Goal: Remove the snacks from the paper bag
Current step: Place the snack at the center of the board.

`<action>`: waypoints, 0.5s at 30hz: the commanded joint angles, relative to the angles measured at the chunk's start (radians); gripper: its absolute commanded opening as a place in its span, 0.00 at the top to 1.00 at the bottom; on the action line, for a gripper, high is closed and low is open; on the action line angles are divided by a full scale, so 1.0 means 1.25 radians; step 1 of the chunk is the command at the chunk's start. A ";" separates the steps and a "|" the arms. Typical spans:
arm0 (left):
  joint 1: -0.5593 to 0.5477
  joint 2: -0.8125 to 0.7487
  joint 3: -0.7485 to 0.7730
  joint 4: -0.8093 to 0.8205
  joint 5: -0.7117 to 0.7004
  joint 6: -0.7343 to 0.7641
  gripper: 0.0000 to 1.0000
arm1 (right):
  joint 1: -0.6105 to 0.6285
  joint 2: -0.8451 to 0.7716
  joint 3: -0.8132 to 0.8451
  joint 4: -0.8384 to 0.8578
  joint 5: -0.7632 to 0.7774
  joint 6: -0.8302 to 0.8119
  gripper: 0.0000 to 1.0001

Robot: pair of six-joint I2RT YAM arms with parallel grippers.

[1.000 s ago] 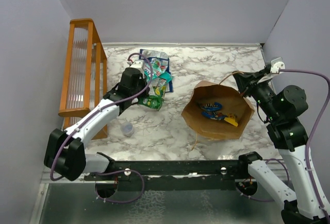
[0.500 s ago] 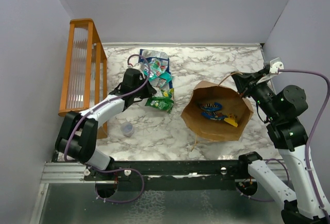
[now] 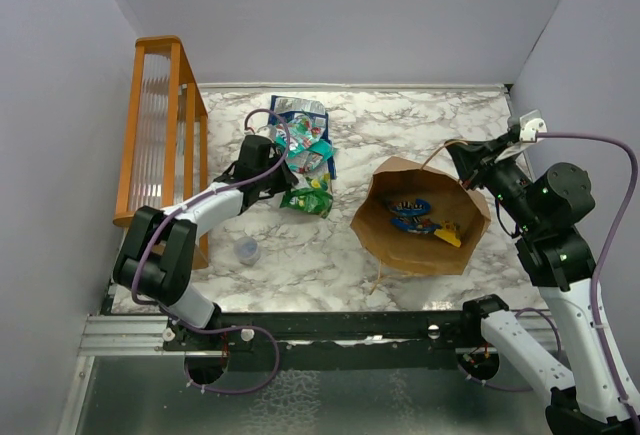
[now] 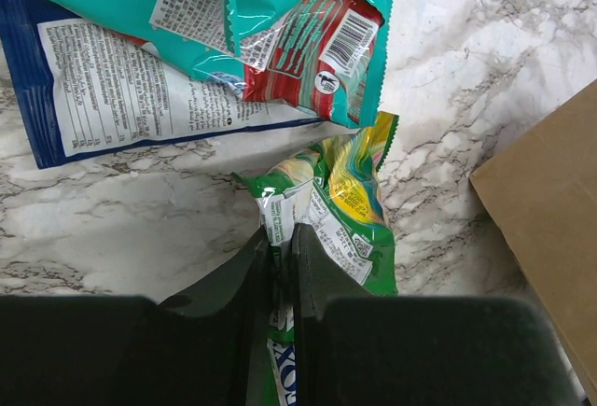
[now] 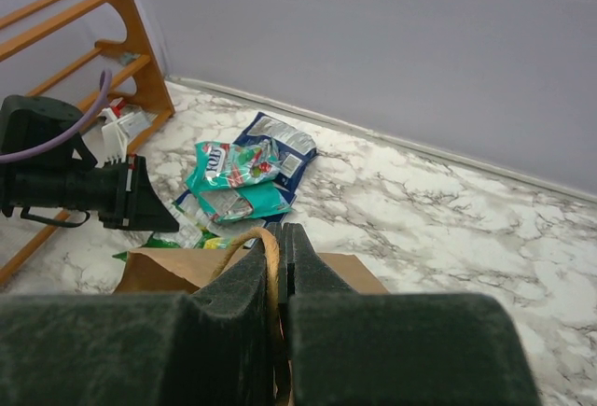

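Observation:
My left gripper (image 3: 284,186) is shut on the edge of a green packet (image 3: 310,197) that lies on the marble, just in front of a teal-green packet (image 3: 305,150) and a dark blue one (image 3: 300,113). In the left wrist view my closed jaws (image 4: 280,247) pinch the green packet (image 4: 350,210). My right gripper (image 3: 463,162) is shut on the twisted handle (image 5: 244,243) of the brown paper bag (image 3: 385,235) and holds its mouth open. Inside the bag lie a blue packet (image 3: 408,217) and an orange-yellow one (image 3: 448,236).
An orange wooden rack (image 3: 160,135) stands along the left wall. A small clear round cap (image 3: 245,249) lies on the table near the left arm. Walls close off the back and the sides.
My left arm has swung low towards the table and carried the green packet slightly nearer and to the right, beside the other packets. The right gripper and the bag have not moved.

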 commanded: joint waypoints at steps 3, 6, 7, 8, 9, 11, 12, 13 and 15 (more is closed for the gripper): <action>0.002 -0.014 0.015 -0.022 -0.063 0.046 0.77 | 0.006 0.001 0.012 0.022 -0.020 0.001 0.99; 0.003 -0.043 0.020 -0.041 -0.071 0.063 0.69 | 0.006 0.003 0.012 0.022 -0.024 0.001 0.99; 0.003 -0.057 0.020 -0.042 -0.070 0.068 0.67 | 0.006 0.003 0.011 0.023 -0.026 0.002 0.99; 0.003 -0.072 0.018 -0.042 -0.070 0.070 0.65 | 0.006 0.003 0.012 0.024 -0.027 0.002 0.99; 0.002 -0.088 0.017 -0.043 -0.070 0.074 0.63 | 0.006 0.005 0.012 0.025 -0.029 0.003 0.99; 0.003 -0.119 0.018 -0.045 -0.065 0.083 0.60 | 0.006 0.008 0.014 0.028 -0.035 0.004 0.99; 0.003 -0.134 0.019 -0.049 -0.060 0.085 0.59 | 0.006 0.009 0.013 0.031 -0.042 0.004 0.99; 0.003 -0.150 0.019 -0.049 -0.052 0.086 0.58 | 0.006 0.010 0.010 0.036 -0.055 0.007 0.99; 0.003 -0.192 0.013 -0.046 -0.019 0.087 0.55 | 0.006 0.009 -0.005 0.059 -0.115 0.018 0.99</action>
